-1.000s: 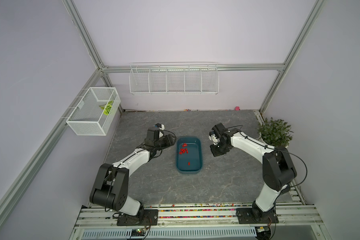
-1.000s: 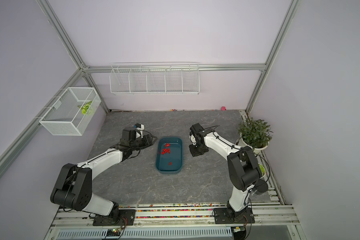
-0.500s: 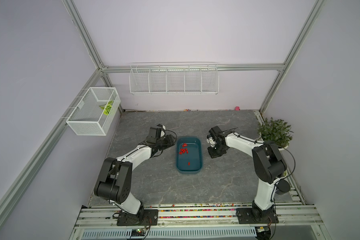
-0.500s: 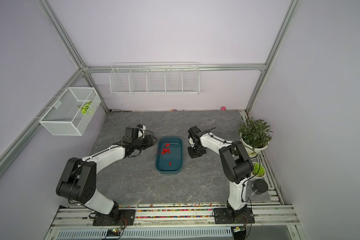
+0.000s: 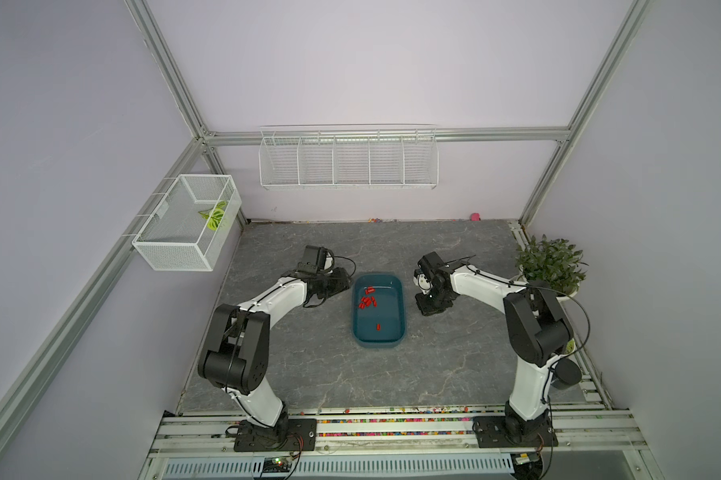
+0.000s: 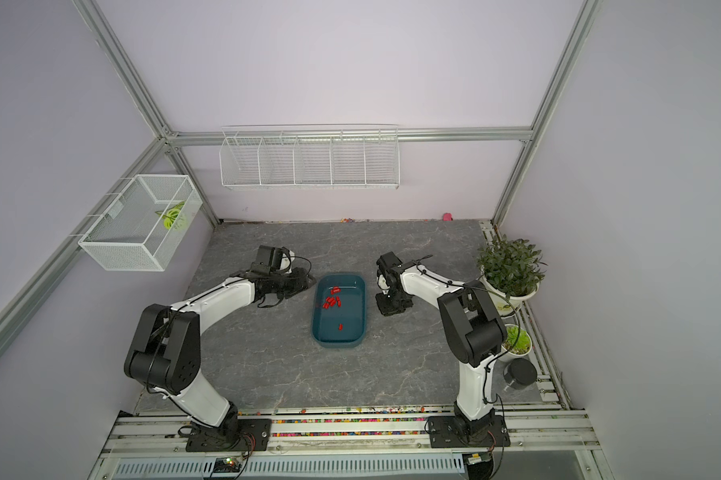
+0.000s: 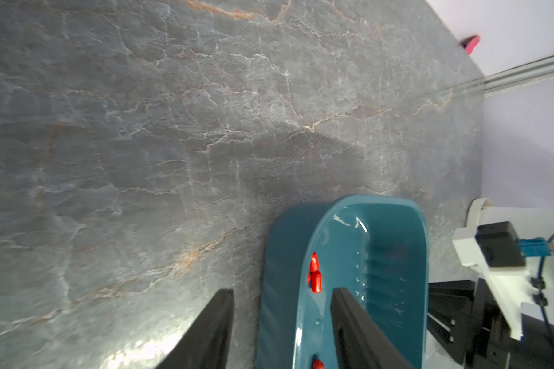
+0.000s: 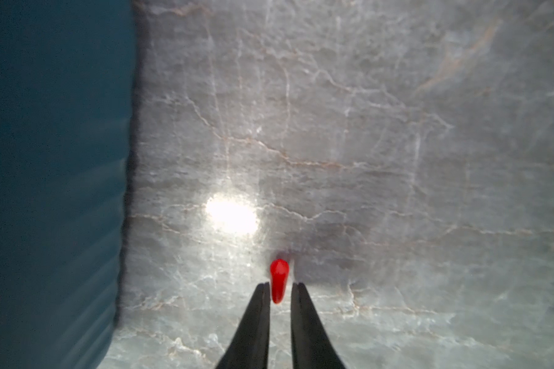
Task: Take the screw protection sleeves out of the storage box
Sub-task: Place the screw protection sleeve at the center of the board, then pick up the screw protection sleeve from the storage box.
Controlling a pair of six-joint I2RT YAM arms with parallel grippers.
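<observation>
Right gripper (image 8: 280,284) hangs low over the grey tabletop (image 8: 365,127), jaws slightly parted, with one red screw protection sleeve (image 8: 278,279) between its tips, against one finger with a sliver of gap to the other; the storage box (image 8: 55,159) stands just beside it. Left gripper (image 7: 282,290) is spread beside that box's wall, near the other sleeves (image 7: 314,274) lying within
</observation>
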